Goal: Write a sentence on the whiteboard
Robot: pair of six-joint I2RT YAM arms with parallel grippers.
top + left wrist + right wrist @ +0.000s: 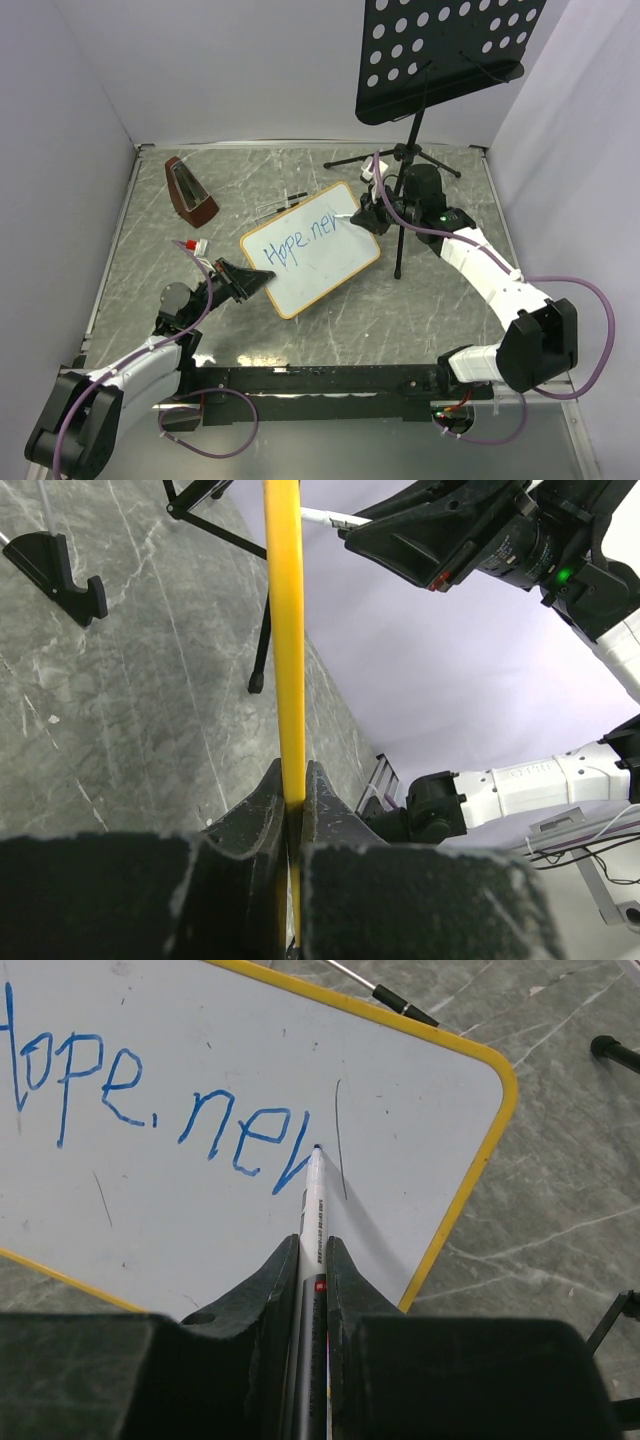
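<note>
The whiteboard (318, 255) is held tilted above the middle of the table, its frame yellow-tan. Blue marker writing (300, 238) on it reads "Hope. nev" in one line, also seen in the right wrist view (150, 1110). My left gripper (262, 282) is shut on the board's left edge; the left wrist view shows the yellow frame (286, 630) edge-on between the jaws. My right gripper (368, 213) is shut on a white marker (314, 1200); its tip touches the board at the top of the "v".
A black music stand with a perforated plate (445, 45) and tripod legs (400, 165) stands at the back right, close to my right arm. A brown metronome (190, 190) stands at the back left. A red and white cable plug is fixed to my left gripper.
</note>
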